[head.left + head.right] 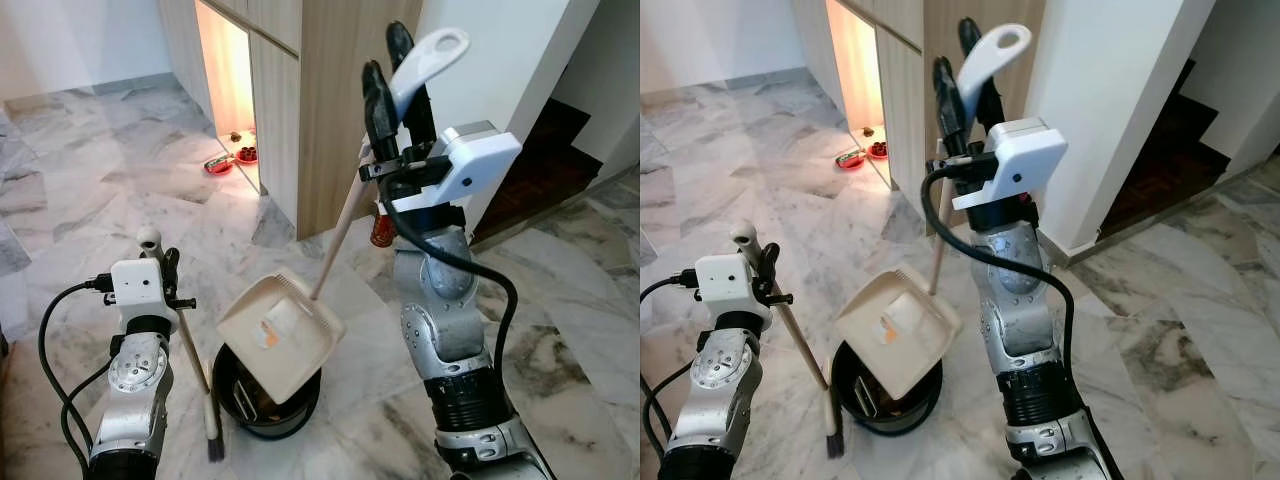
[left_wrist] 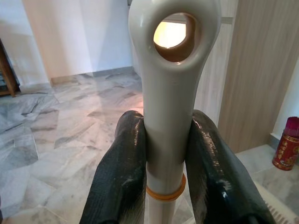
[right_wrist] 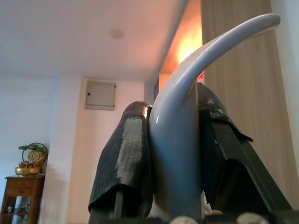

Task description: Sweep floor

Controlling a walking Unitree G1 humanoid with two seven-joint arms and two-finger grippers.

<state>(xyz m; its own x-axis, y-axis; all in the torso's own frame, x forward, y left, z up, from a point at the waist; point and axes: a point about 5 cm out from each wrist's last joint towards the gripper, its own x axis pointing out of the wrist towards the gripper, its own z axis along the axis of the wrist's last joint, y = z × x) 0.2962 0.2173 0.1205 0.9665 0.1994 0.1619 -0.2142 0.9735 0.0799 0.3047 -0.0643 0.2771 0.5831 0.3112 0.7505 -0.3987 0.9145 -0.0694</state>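
The broom (image 1: pixel 193 370) stands upright in the left gripper (image 1: pixel 160 262), whose black fingers (image 2: pixel 119 186) pinch the pale top of its handle just below the hanging hole; its wooden stick runs down from there to dark bristles resting on the marble floor (image 1: pixel 90 190). The right gripper (image 1: pixel 392 95) is raised high, its fingers (image 3: pixel 124 163) clamped on the curved white grip of the dustpan (image 1: pixel 280 335), whose long handle slants down and toward the left gripper. The cream pan hangs tilted below, between the two arms, over a black bin (image 1: pixel 268 405) beside the bristles. Beyond the right gripper stands a wooden cabinet (image 1: pixel 330 120), with a red tin (image 2: pixel 287 149) at its foot.
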